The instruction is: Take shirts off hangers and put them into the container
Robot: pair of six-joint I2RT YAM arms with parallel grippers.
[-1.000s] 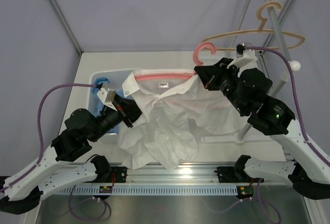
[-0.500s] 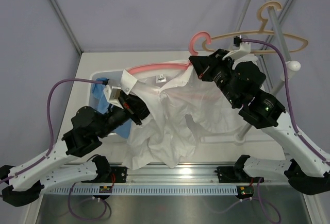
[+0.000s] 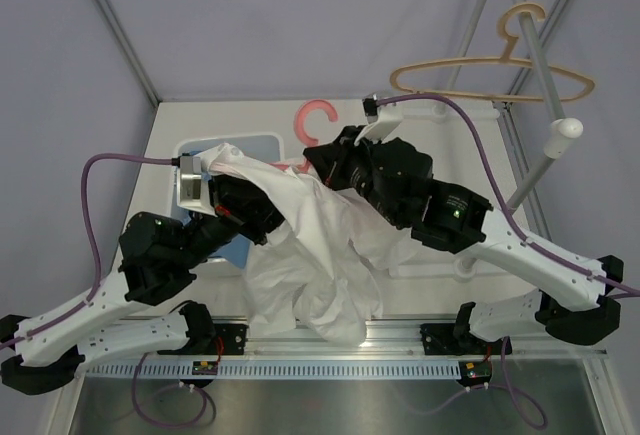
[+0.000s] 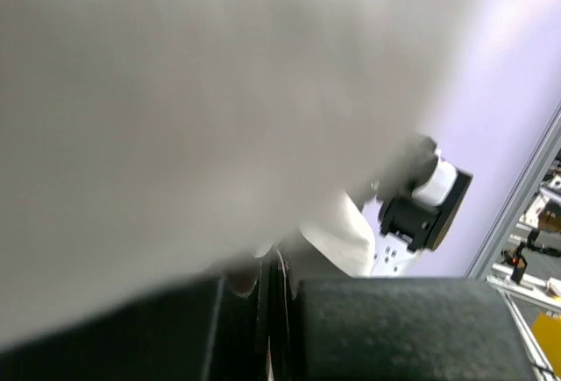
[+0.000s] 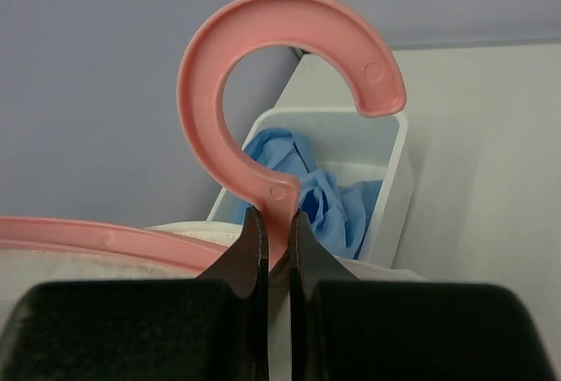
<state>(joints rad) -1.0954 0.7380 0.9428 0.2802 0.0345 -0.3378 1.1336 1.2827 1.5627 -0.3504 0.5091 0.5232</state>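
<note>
Pinching the pink hanger (image 5: 289,11) by its neck, my right claw (image 5: 273,223) stays out of nothing else; my left claw (image 4: 272,267) clenches the white shirt (image 3: 320,255); the blue shirt (image 5: 329,197) lies in the container (image 5: 394,188), at the desk's (image 3: 230,120) far-left corner.

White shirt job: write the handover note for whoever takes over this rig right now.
Left end effector: shut on the white shirt, with cloth draped over it.
Right end effector: shut on the pink hanger at its neck, just below the hook.
Done: the blue shirt lies in the container; the tan hanger hangs bare.
The white shirt is held up between the two end effectors, not in the container. Whether it is fully off the pink hanger cannot be told.
Left: free the white shirt, put it in the container, set the pink hanger down.
</note>
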